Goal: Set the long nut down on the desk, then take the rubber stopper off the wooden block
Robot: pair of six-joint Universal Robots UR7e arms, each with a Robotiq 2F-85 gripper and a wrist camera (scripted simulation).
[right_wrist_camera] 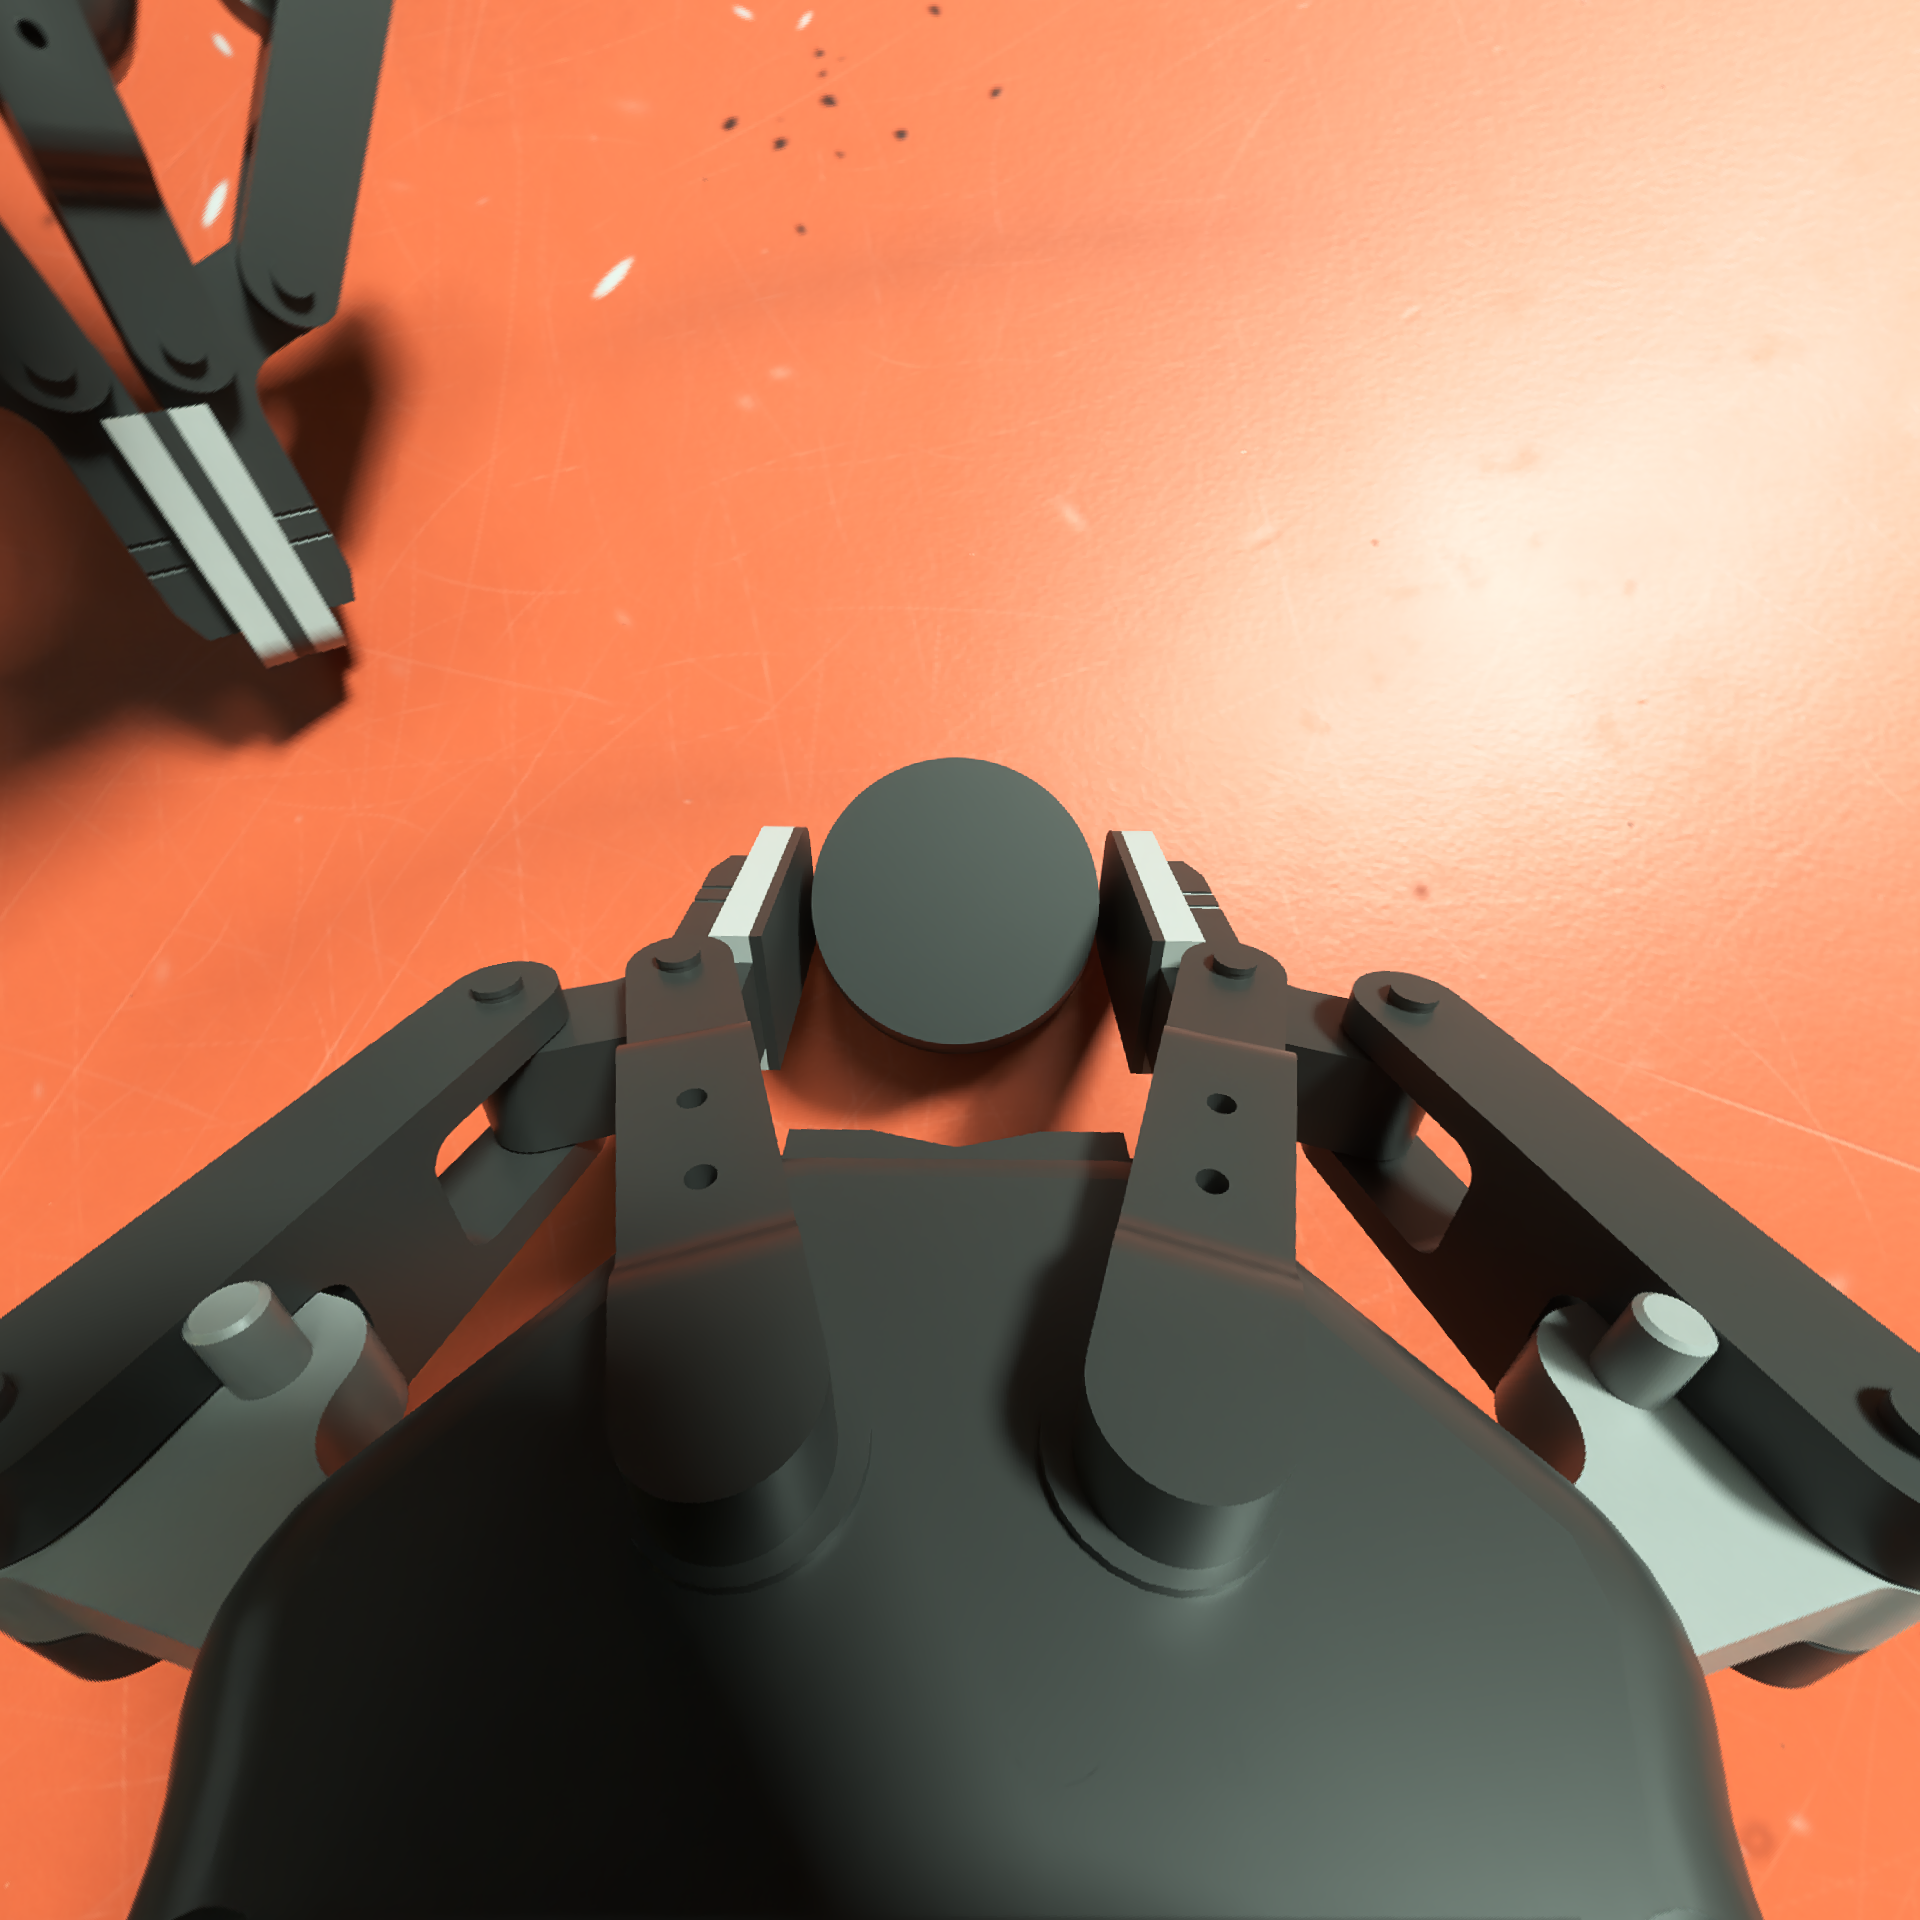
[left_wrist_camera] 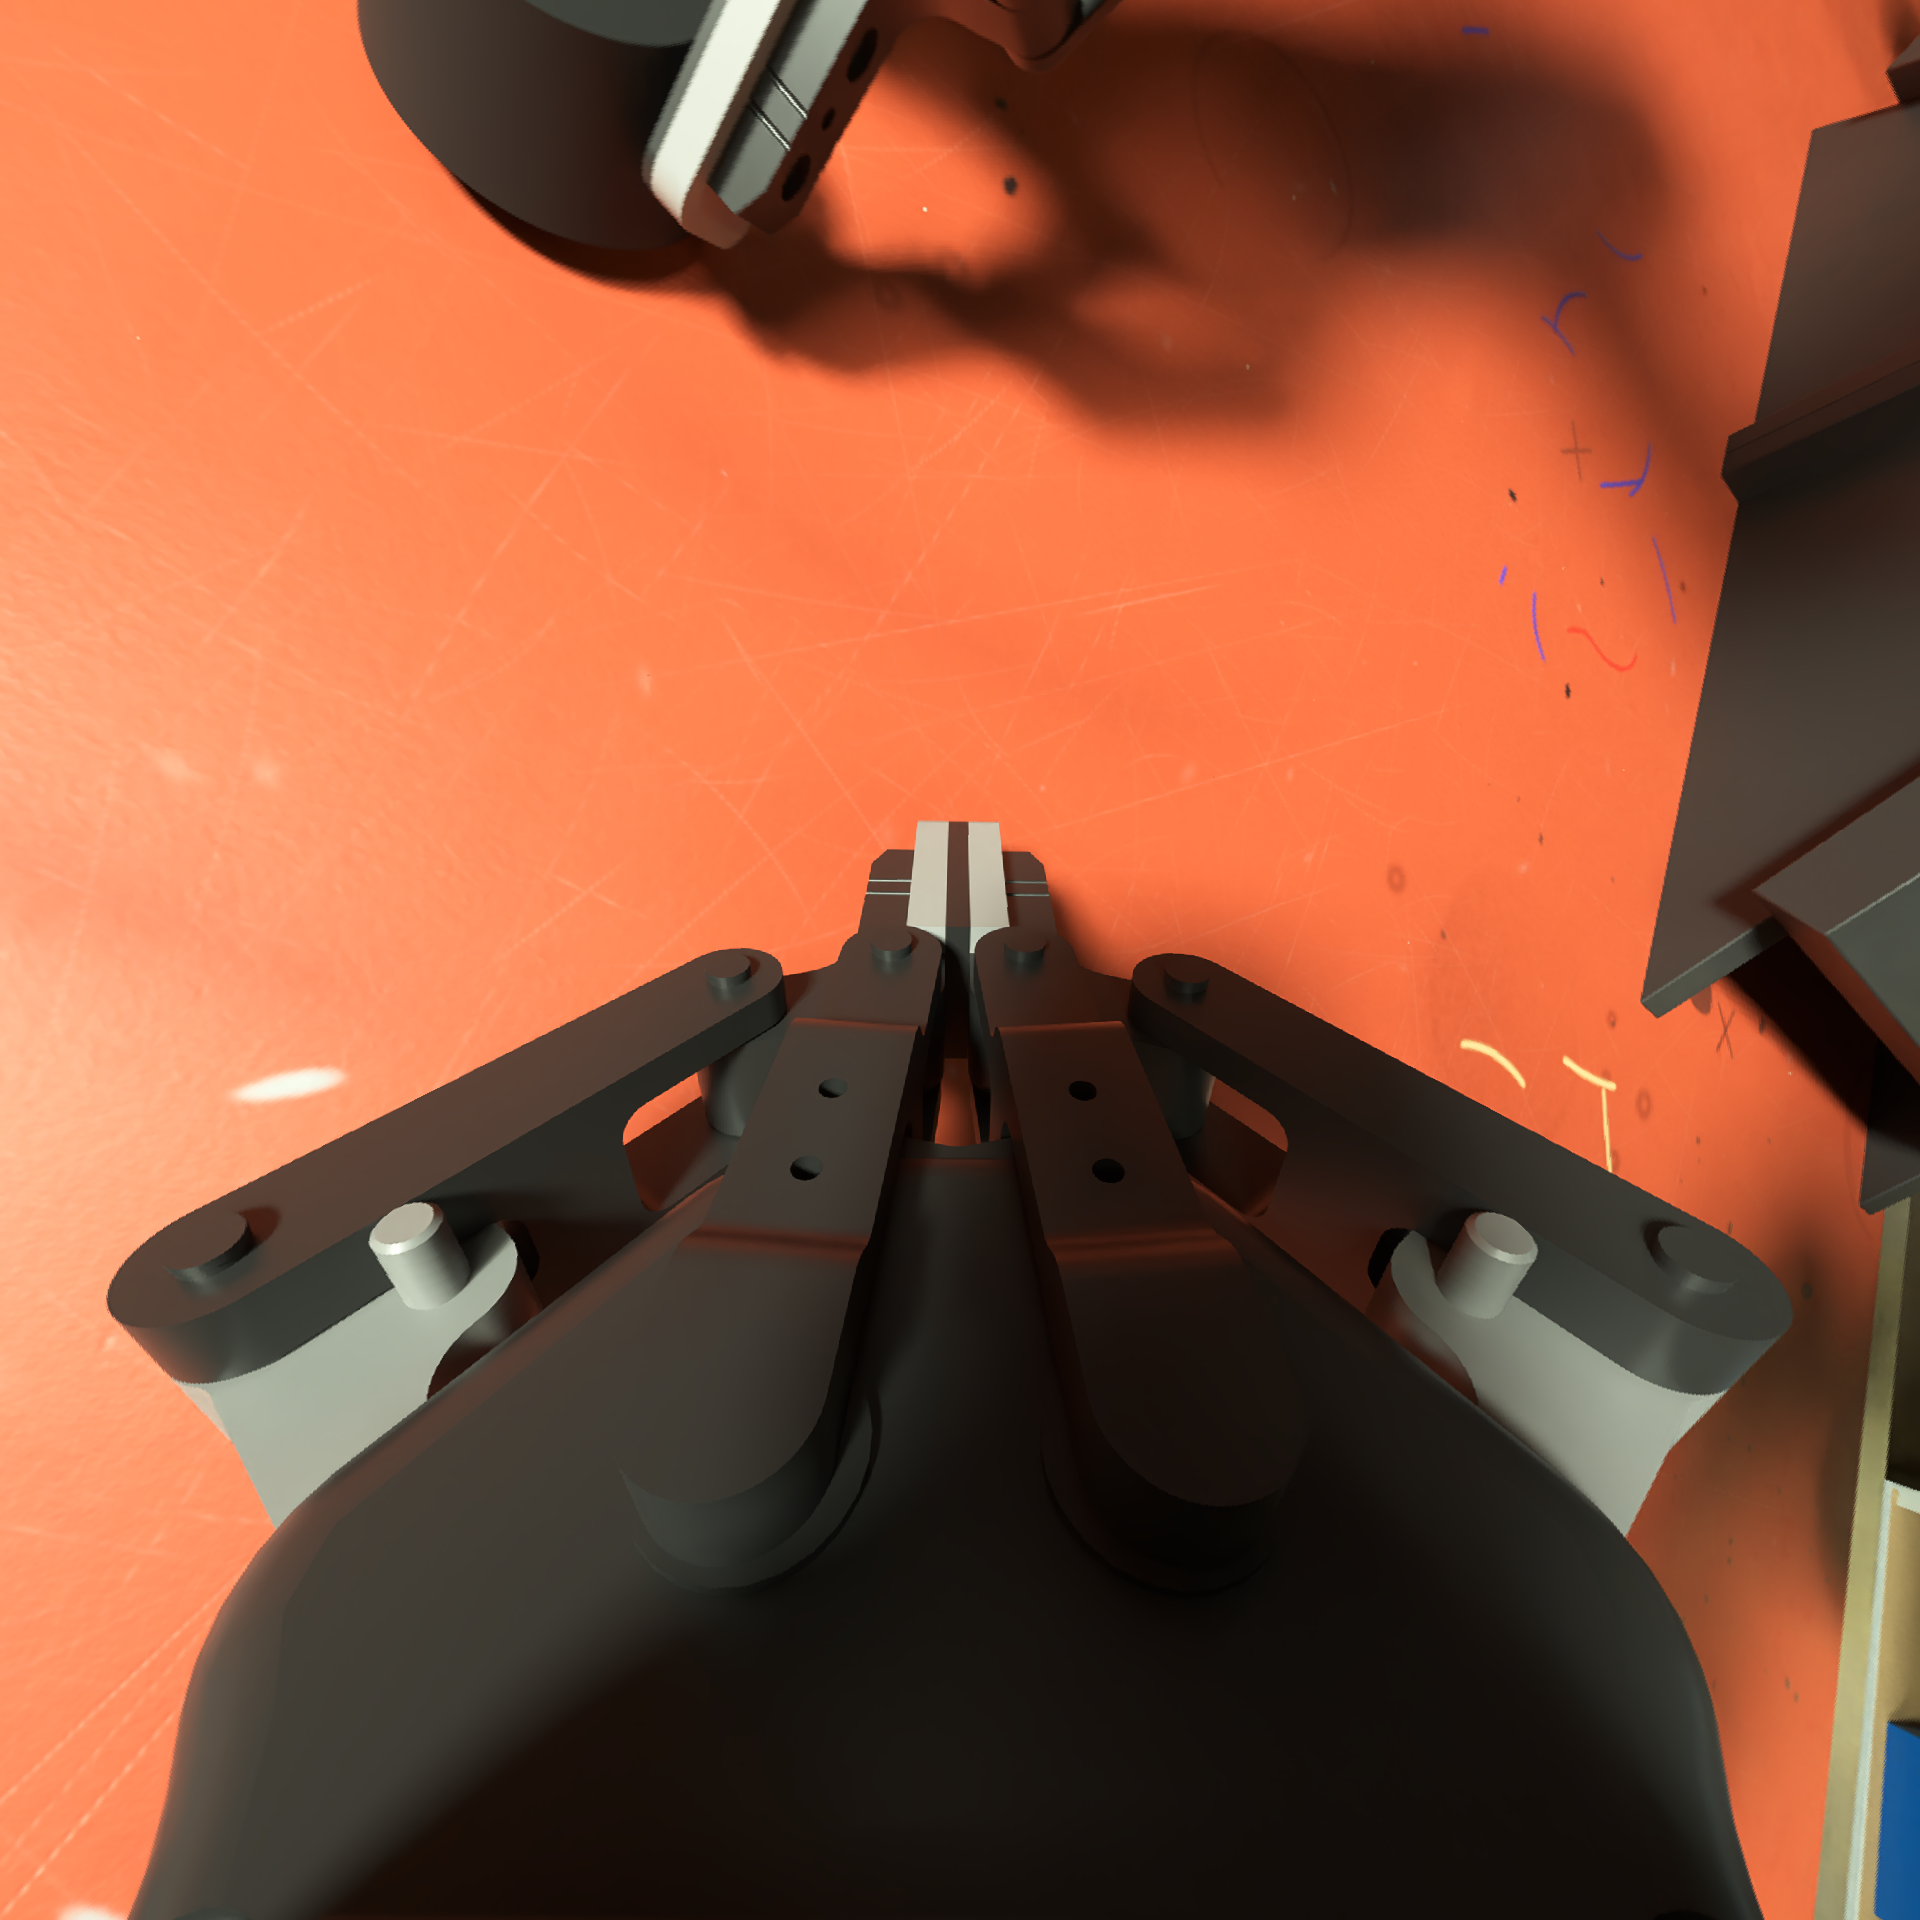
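A dark grey round rubber stopper (right_wrist_camera: 954, 899) stands on the orange desk (right_wrist_camera: 1351, 520). My right gripper (right_wrist_camera: 956, 883) is shut on it, with a pad touching each side. In the left wrist view the stopper (left_wrist_camera: 520, 135) shows at the top left, low on the desk, with one of the right gripper's fingers (left_wrist_camera: 743, 125) against it. My left gripper (left_wrist_camera: 958, 836) is shut and empty, its pads together just above the desk. It also shows in the right wrist view (right_wrist_camera: 296, 644), to the upper left of the stopper and apart from it. No long nut or wooden block is in view.
A dark stepped structure (left_wrist_camera: 1787, 623) stands along the right side of the left wrist view. A light wooden shelf edge (left_wrist_camera: 1870, 1558) with something blue inside is at the lower right. Pen marks and scratches dot the desk.
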